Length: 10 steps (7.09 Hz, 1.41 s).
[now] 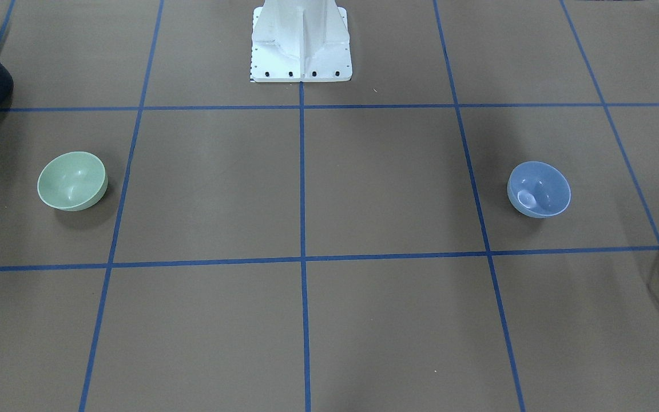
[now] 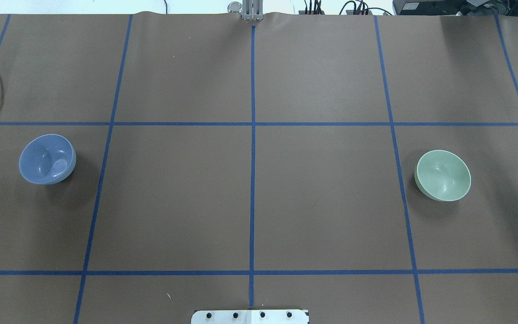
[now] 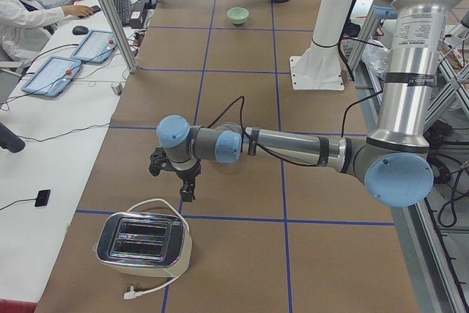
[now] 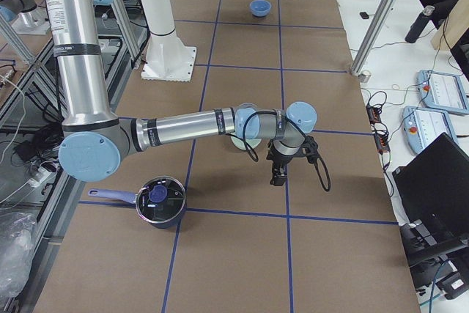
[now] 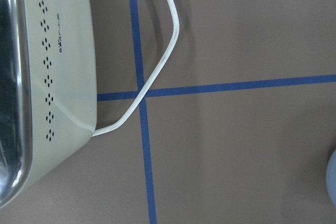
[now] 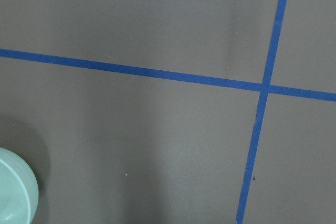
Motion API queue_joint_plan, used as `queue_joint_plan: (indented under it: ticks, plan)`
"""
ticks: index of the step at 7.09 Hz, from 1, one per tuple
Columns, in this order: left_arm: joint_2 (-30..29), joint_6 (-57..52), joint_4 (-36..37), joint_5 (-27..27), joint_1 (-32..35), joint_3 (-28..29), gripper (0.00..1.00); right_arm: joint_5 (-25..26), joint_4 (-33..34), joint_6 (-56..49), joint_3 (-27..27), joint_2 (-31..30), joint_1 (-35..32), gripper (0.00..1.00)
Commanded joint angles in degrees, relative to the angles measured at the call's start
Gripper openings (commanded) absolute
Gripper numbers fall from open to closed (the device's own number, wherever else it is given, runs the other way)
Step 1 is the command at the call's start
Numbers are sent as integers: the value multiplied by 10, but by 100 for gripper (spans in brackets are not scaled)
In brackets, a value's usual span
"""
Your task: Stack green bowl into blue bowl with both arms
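The green bowl stands upright on the robot's right side of the table; it also shows in the front view. The blue bowl stands upright on the left side, also in the front view. The two bowls are far apart. My left gripper hangs beyond the blue bowl, beside a toaster. My right gripper hangs just beyond the green bowl. I cannot tell whether either is open. The wrist views show only a bowl's edge each, the blue one and the green one.
A toaster with a white cable stands at the table's left end. A dark pot with a lid stands at the right end. The white pedestal is at the robot's side. An operator sits beside the table.
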<state>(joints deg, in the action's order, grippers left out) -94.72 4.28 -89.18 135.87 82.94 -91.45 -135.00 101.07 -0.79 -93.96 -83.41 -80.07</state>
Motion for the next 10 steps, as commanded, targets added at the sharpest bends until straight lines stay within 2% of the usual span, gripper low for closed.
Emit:
queue_joint_plan:
  ticks: [1, 2, 5, 8, 10]
  plan:
    - [-4, 33, -3, 19, -3, -3, 100, 0, -1, 0, 0, 1, 0, 100]
    - [-7, 90, -34, 26, -22, -8, 100, -1, -2, 0, -1, 2, 1, 100]
    - [-5, 215, -122, 26, -81, -12, 100, 1, -59, -1, 7, 8, 0, 100]
    - [5, 365, -236, 20, -163, -15, 100, 0, -60, 0, 4, 17, 13, 100]
    - [16, 422, -298, 14, -207, -10, 100, 5, -60, -1, -23, 30, 30, 100]
